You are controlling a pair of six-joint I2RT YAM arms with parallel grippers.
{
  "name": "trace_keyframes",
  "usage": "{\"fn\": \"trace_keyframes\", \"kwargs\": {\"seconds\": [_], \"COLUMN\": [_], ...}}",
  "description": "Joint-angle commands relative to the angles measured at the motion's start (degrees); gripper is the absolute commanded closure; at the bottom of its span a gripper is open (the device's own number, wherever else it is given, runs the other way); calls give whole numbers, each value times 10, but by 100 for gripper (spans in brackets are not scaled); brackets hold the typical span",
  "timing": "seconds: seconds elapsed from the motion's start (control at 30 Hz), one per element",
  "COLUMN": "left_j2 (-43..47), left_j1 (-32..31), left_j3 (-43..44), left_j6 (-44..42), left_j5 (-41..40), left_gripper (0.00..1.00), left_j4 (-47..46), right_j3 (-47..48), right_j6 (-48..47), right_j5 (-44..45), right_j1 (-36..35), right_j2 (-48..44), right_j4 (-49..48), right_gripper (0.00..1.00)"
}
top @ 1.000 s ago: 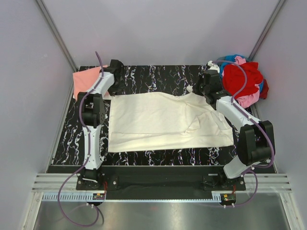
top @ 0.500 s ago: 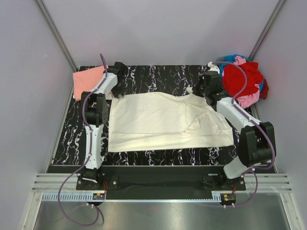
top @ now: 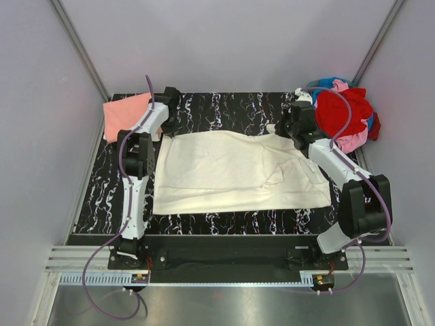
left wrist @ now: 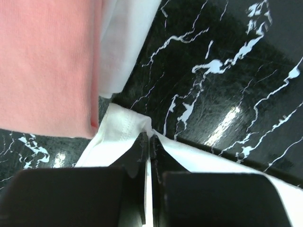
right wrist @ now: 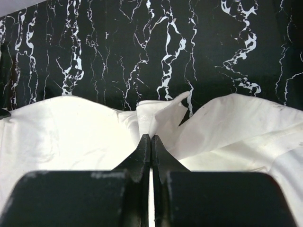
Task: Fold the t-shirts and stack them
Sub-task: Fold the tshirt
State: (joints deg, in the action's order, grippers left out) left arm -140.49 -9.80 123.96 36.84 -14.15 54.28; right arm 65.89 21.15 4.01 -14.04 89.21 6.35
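Cream t-shirt [top: 231,173] lies spread nearly flat across the middle of the table [top: 224,109], a black slab veined with white like marble and glossy enough to throw back bright patches of light in the left wrist view. A loose fold rumples the shirt toward its right side.

The left gripper [top: 170,125] sits at the shirt's far-left corner. Seen from the wrist, its fingers [left wrist: 142,146] are pressed together with the cream hem pinched between the tips. The right gripper [top: 284,129] is at the far-right corner, and its fingers [right wrist: 142,151] are likewise pressed tight on a puckered ridge of the same cloth.

A salmon-pink t-shirt [top: 122,112] lies folded at the far-left corner of the table, just beside the left gripper, with a white t-shirt [left wrist: 125,42] showing beneath its edge. At the far-right corner is a loose heap: a red t-shirt [top: 343,112] on top, a pink one [top: 350,141] hanging out below it, and a bit of blue one [top: 326,83] at the back.

Plain pale lilac-grey walls [top: 224,41] close in the table on three sides, with slanting metal struts [top: 78,47] in the corners. Along the near edge, a black base plate carries both arms, fronted by an aluminium rail [top: 224,261] and a dull steel sheet [top: 224,302]. Purple cables [top: 102,285] loop from the arms.
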Motion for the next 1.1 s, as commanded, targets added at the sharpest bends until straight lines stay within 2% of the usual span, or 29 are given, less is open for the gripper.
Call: {"fn": "trace_keyframes", "kwargs": {"seconds": [0.0, 0.1, 0.23, 0.47, 0.7, 0.8, 1.07], "left_j2": [42, 88, 151, 251, 311, 329, 355], "left_j1": [1, 1, -3, -11, -30, -42, -61], "left_j3": [-27, -69, -157, -284, -319, -328, -349], "left_j6": [-24, -38, -67, -83, -92, -93, -106], "left_j5": [6, -6, -4, -47, -87, -119, -165], "left_gripper": [100, 100, 100, 100, 100, 100, 100], "left_j4": [21, 15, -38, -84, -87, -76, -79], "right_j3": [21, 8, -24, -95, -115, -115, -116], "right_j6": [-24, -22, -13, 0, 2, 6, -6], "right_j5": [11, -1, -10, -14, 20, 61, 60], "right_j1": [28, 52, 88, 106, 106, 114, 124], "right_j2": [-21, -32, -51, -111, -134, -144, -163], "right_j4": [4, 8, 14, 19, 47, 66, 75], "right_gripper": [100, 100, 100, 100, 100, 100, 100]}}
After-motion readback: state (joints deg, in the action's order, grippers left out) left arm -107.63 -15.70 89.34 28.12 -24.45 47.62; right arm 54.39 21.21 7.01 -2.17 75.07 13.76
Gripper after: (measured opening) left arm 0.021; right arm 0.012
